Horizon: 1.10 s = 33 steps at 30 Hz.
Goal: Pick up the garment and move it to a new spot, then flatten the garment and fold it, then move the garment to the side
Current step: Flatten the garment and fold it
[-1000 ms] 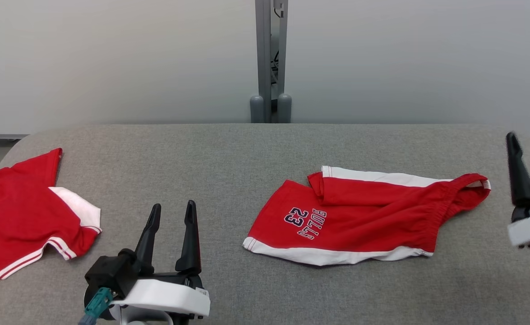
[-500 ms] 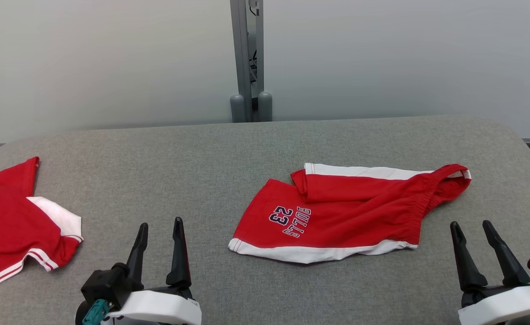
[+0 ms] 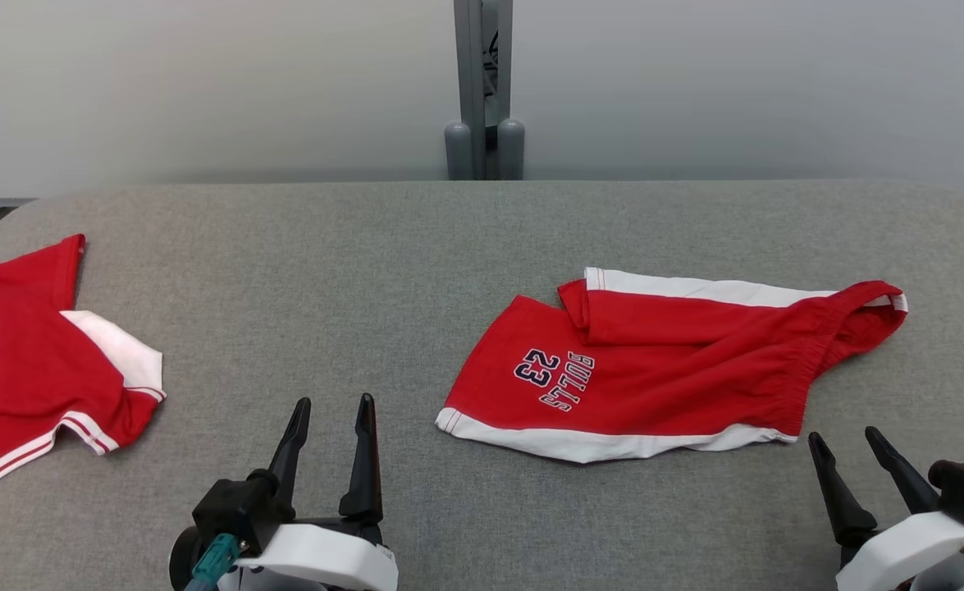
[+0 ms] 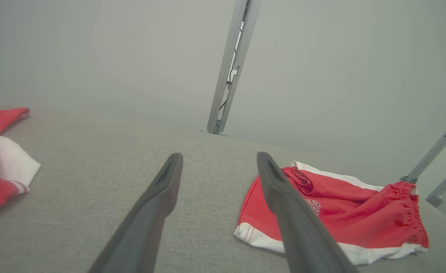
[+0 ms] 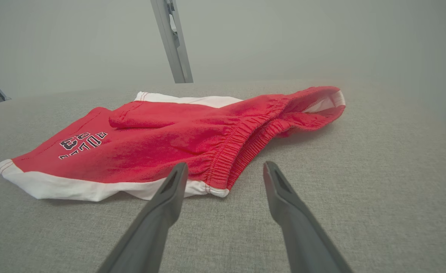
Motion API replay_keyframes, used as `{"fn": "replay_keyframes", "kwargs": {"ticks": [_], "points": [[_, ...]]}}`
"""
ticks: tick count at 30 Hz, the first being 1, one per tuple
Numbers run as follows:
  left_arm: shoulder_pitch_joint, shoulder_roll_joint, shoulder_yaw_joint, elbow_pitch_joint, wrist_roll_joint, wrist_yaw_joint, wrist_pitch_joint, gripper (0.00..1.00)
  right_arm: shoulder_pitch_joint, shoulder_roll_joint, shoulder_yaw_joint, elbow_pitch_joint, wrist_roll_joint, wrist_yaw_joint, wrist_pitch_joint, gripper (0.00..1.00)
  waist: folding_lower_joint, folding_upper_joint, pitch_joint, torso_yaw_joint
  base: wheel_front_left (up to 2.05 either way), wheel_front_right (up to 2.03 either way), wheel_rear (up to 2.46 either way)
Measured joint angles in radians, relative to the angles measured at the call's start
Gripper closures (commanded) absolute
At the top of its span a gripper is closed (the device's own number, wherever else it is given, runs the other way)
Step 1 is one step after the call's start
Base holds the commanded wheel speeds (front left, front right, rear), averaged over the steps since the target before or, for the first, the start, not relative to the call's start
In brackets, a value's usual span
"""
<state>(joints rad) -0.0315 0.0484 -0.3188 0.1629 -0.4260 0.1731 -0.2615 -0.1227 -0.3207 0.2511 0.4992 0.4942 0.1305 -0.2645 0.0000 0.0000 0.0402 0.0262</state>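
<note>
A: Big grey tabletop [image 3: 326,271] right across the head view. The red shorts [image 3: 670,386] lie on its right half, well apart from a red shirt [image 3: 22,377] out at the left edge. How far along do you make it?

B: Barely begun with these shorts, I'd say. They lie rumpled, with a flap of one leg turned over and the waist end bunched to the right. They're not flat, not folded, not set aside. Lifting, flattening, folding and shifting all look left to do. The shirt at the side might be a finished piece, but I can't tell.

A: And the tools?

B: Left tool [image 3: 334,400] is at the near edge, spread wide, nothing in it, pointing at bare tabletop left of the shorts. Right tool [image 3: 842,433] is by the near right corner, spread wide too and empty, just short of the waist end.

A: What do the wrist views add?

B: The right wrist view brings the waistband [image 5: 238,140] up close. You see gathered elastic, and its white-trimmed corner sits just ahead of that tool. The head view gives it as a thin wrinkled line. The left wrist view catches the shorts low and side-on, plus slanted rails [image 4: 435,151] beyond the tabletop's right end. The head view, for its part, shows the lettering [image 3: 555,382] upside down and puts both tools in one frame.
</note>
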Motion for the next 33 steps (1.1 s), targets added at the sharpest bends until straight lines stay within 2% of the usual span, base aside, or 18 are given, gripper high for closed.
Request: {"fn": "replay_keyframes", "kwargs": {"ticks": [6,18,32,33], "points": [[-0.028,0.0,-0.021,-0.002,0.014,0.004,0.0,0.0,-0.054,-0.024,0.055,0.098,0.009,0.0,0.0,0.0,0.0,0.0,0.05,0.043,0.0,0.0,0.0],[-0.038,0.0,-0.041,-0.019,0.028,0.021,0.0,0.0,-0.099,-0.032,0.078,0.174,0.051,0.0,0.0,0.0,0.0,0.0,0.098,0.109,0.0,0.0,0.0],[-0.042,0.0,-0.049,-0.019,0.028,0.022,0.0,0.0,-0.116,-0.036,0.109,0.191,0.078,0.0,0.0,0.0,0.0,0.0001,0.107,0.107,0.0,0.0,0.0],[-0.043,0.0,-0.052,-0.018,0.028,0.023,0.0,0.0,-0.117,-0.037,0.112,0.19,0.082,0.0,0.0,0.51,0.0,0.0,0.109,0.107,0.0,0.0,0.0]]}}
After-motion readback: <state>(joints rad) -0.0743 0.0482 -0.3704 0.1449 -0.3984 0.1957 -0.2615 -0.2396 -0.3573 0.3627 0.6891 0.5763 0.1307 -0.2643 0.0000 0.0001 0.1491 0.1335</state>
